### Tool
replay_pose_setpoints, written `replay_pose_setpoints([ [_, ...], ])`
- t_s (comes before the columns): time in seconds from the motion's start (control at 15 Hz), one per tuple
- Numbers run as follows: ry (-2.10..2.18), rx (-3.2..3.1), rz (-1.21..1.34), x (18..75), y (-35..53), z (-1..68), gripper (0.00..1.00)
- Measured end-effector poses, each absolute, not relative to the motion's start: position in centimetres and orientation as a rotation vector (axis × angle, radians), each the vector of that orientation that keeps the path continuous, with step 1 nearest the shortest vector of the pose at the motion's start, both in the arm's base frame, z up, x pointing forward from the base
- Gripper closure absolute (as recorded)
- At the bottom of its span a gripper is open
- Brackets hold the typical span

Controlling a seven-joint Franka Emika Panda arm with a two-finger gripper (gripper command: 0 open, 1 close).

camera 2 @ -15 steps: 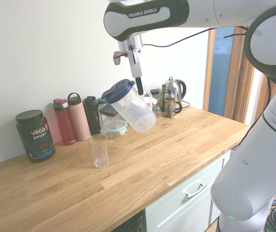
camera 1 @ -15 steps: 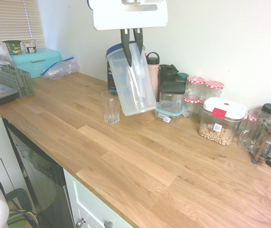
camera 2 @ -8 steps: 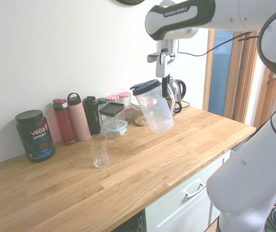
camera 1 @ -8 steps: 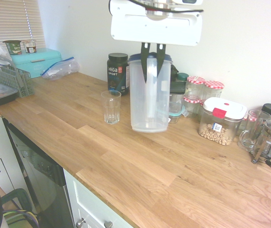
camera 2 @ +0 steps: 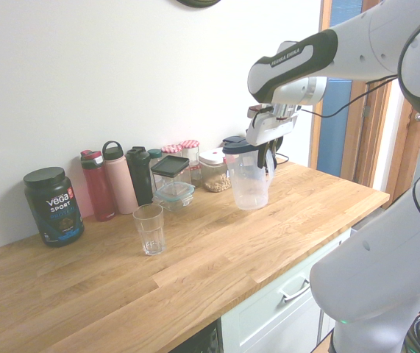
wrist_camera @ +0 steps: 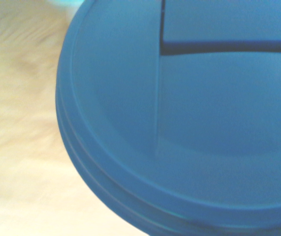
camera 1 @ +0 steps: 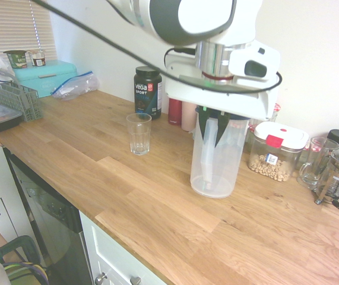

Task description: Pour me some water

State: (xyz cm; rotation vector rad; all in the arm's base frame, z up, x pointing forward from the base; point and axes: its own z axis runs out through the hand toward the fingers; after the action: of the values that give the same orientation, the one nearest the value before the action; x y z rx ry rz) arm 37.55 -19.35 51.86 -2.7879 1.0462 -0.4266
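Pitcher point(camera 1: 218, 155), upright, is hanging clamped in the claw point(camera 1: 216, 127) near the bench point(camera 1: 157, 202); the glass point(camera 1: 138, 133) is standing apart. Wrist view is showing mostly its blue lid point(wrist_camera: 189, 118).

The white Franka arm reaches out over the counter, its wrist bent so the gripper point(camera 1: 218, 127) points steeply downward. The two dark fingers point(camera 1: 208, 126) are clamped together on the handle of the clear pitcher point(camera 1: 215, 160), which hangs upright beneath them.
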Motion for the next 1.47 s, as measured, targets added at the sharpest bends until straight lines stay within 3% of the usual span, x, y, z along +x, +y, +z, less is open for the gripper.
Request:
replay_pose_setpoints([
  [0.27, 1.215, -2.681, -0.606, 36.1, -19.6, 49.7, 1.00],
  [0.93, 1.272, -2.672, -0.560, 36.2, -19.4, 45.4, 1.00],
  [1.0, 1.281, -2.663, -0.565, 36.4, -19.6, 45.2, 0.00],
  [1.47, 1.293, -2.646, -0.546, 36.8, -19.9, 45.3, 0.00],
])
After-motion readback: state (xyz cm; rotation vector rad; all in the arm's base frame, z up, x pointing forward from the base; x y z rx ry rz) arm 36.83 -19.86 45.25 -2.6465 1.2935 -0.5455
